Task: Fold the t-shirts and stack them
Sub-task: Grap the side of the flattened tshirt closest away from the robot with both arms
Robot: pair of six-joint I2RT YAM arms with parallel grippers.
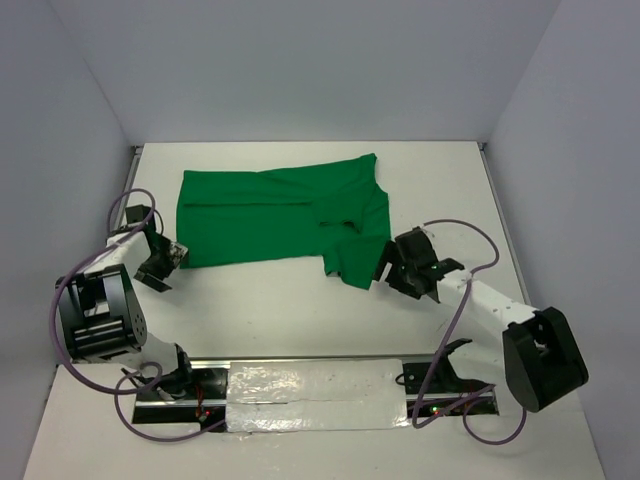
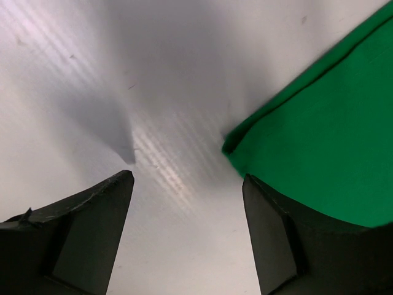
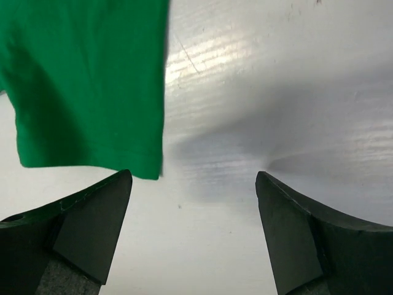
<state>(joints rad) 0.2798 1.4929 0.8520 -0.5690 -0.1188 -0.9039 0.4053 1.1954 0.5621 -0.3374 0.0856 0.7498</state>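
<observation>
And here's the green t-shirt (image 1: 270,215), lying on the white surface (image 1: 300,320) in the far half, a touch nearer the left edge than the right. Its left part is smooth. The right part is doubled over in folds, with a flap reaching toward the near edge.

Down at the near-left corner of the t-shirt sits the left hand (image 1: 170,258), low over the surface, spread wide with nothing gripped. Its wrist camera shows the corner of the cloth just ahead of one finger (image 2: 276,233) and running behind it. The gap itself is bare surface.

Over by the flap is the right hand (image 1: 390,270), also spread wide and holding nothing. On its wrist camera the flap's hem lies just beyond one finger (image 3: 80,227). I can't tell whether they touch.
</observation>
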